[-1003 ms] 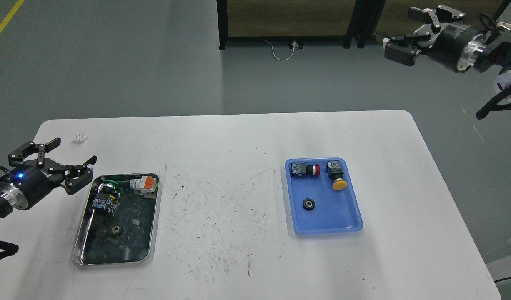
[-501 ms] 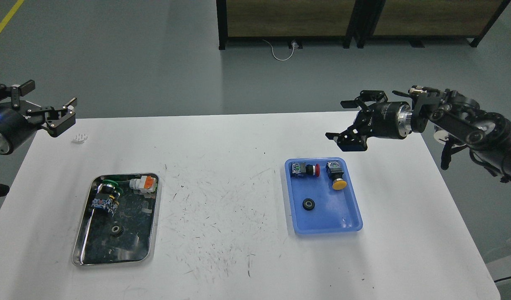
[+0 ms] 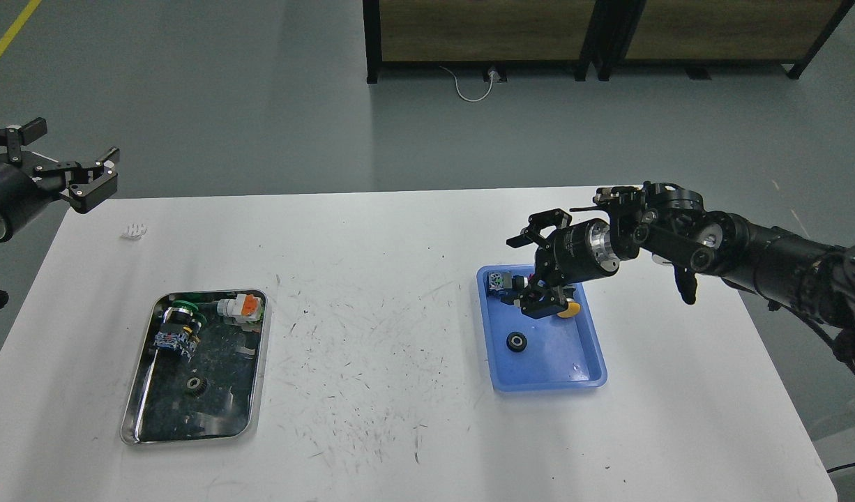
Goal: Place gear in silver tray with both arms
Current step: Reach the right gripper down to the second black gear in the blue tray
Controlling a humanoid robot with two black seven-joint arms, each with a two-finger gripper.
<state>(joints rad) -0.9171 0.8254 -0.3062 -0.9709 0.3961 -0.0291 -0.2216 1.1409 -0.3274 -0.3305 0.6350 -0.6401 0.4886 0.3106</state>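
The silver tray (image 3: 138, 411) lies at the table's front left. It holds a small black gear (image 3: 196, 385), a green-and-black switch (image 3: 178, 329) and a white-and-orange part (image 3: 240, 307). A blue plastic tray (image 3: 539, 369) to the right holds a black round gear-like ring (image 3: 517, 341), a red button switch and a yellow button switch, both partly hidden by my right arm. My right gripper (image 3: 533, 268) is open and empty, hovering over the blue tray's far end. My left gripper (image 3: 61, 167) is open and empty, raised beyond the table's far left corner.
A small white part (image 3: 134, 230) lies near the table's far left edge. The white table (image 3: 399, 279) is scuffed in the middle. Dark cabinets (image 3: 483, 35) and a white cable stand on the floor behind.
My right arm has swept down and left from high above the far right to just over the blue tray. My left gripper has risen from beside the silver tray to past the far left corner.
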